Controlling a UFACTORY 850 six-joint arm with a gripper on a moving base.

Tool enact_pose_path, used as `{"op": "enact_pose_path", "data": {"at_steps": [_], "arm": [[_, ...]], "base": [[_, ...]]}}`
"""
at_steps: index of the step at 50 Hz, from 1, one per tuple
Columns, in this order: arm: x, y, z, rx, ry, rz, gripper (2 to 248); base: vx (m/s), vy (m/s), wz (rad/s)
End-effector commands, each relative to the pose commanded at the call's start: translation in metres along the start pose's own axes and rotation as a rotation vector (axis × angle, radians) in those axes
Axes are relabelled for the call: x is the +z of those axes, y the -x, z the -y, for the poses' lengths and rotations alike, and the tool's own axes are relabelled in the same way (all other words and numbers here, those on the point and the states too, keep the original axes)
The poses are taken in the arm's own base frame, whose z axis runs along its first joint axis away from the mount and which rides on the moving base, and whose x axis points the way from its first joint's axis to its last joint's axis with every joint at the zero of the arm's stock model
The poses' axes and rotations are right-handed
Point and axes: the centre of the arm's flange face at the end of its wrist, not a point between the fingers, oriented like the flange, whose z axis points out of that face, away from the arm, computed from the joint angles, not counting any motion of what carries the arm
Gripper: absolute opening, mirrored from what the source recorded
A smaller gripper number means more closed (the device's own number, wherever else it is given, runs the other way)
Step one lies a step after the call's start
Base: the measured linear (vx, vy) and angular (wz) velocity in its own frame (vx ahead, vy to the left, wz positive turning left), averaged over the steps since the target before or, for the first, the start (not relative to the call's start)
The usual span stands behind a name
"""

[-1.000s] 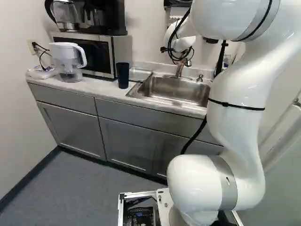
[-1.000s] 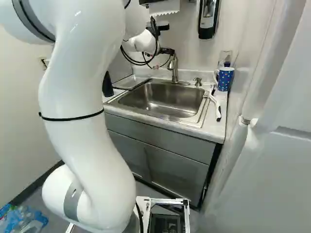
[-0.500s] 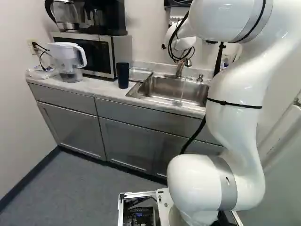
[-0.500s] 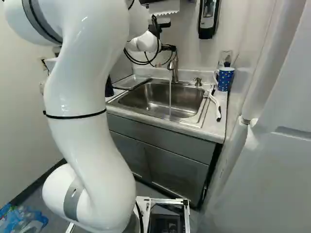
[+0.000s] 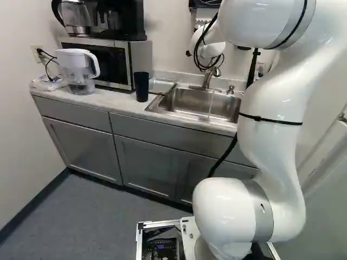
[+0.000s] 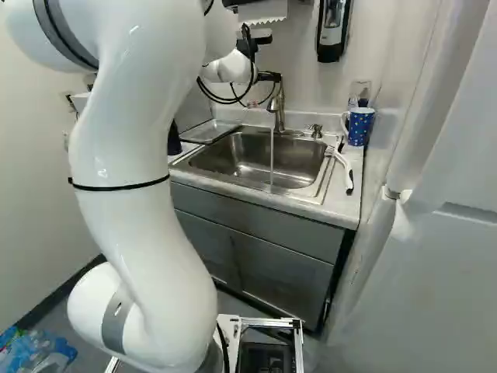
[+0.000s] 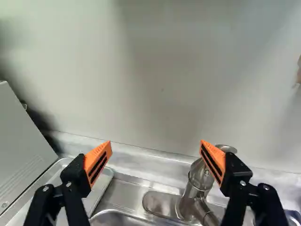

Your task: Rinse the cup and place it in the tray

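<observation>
Arm [image 6: 124,148] shifted slightly, water [image 6: 272,155] started; pincer [image 6: 270,76] released beside faucet [image 6: 280,105], microwave [image 5: 141,58] near tray [image 6: 211,130].

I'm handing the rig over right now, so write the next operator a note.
Gripper: open, empty, by the faucet.
Things: dark cup on the counter beside what looks like the tray; patterned mug across the sink. Which is meant isn't certain, probably the dark cup.
Done: water running.
Left: grasp the cup, rinse it, place it in the tray.
</observation>
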Motion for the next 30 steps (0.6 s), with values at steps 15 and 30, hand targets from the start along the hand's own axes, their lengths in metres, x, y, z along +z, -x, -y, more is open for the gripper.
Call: {"op": "enact_pose_path", "data": {"at_steps": [15,30], "arm": [[-0.019,0.002,0.02,-0.006,-0.03,0.007,247],[-0.043,0.005,0.034,-0.012,-0.055,0.015,247]], "base": [[0.0,0.0,0.0],[0.0,0.0,0.0]]}}
